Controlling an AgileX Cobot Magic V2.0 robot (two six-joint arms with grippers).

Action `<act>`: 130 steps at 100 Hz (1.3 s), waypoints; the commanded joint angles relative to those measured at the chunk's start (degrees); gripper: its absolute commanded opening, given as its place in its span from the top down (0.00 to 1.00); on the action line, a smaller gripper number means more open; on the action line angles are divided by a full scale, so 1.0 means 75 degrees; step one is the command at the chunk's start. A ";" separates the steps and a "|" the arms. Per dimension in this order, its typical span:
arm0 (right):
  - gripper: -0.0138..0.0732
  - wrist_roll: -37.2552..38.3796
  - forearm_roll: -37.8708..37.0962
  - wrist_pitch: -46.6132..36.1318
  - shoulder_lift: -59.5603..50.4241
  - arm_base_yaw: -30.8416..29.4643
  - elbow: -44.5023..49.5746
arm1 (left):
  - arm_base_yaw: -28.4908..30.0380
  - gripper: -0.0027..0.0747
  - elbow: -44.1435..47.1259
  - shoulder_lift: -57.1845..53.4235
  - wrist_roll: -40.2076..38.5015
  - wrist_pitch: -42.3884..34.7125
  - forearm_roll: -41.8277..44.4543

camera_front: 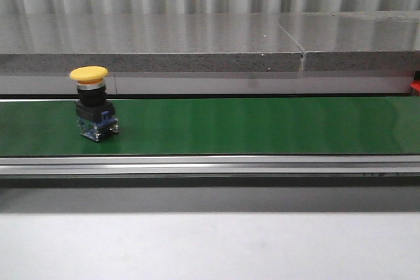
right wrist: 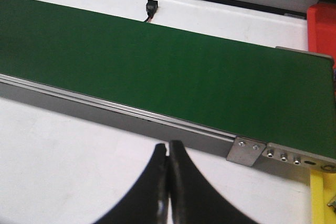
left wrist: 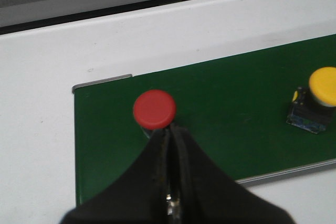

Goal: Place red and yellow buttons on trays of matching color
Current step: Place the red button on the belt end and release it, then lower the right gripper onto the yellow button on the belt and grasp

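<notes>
we see a red tray (right wrist: 321,27) edge and a yellow tray (right wrist: 321,199) corner, contents out of sight. no readable writing. the yellow button (camera_front: 92,101) stands upright on the green belt (camera_front: 262,126), its mushroom cap on a black and blue base. the red button (left wrist: 154,109) sits at the tips of our left gripper (left wrist: 170,132), whose fingers are pressed together. our right gripper (right wrist: 168,153) is clenched, holding nothing.

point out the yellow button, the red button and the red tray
yellow button (camera_front: 89,73), front view, on its cap
red button (left wrist: 154,109), left wrist view, middle of its cap
red tray (right wrist: 322,27), right wrist view, on its visible corner
</notes>
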 commanded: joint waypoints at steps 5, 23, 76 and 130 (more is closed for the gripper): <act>0.92 -0.0051 0.0000 -0.0627 0.0080 0.0013 -0.0182 | -0.0064 0.99 0.0335 -0.0828 -0.0203 -0.0746 0.0057; 0.92 -0.0051 0.0000 -0.0636 0.0508 0.0230 -0.0213 | -0.0082 0.99 0.0739 -0.1515 -0.0203 -0.0763 0.0025; 0.50 -0.0156 0.0000 0.0146 0.3998 0.1892 -0.3060 | -0.0082 0.99 0.0806 -0.1773 -0.0203 -0.0763 0.0025; 0.18 -0.0892 0.0607 0.1938 0.7902 0.3199 -0.6329 | -0.0082 0.99 0.0806 -0.1773 -0.0203 -0.0763 0.0025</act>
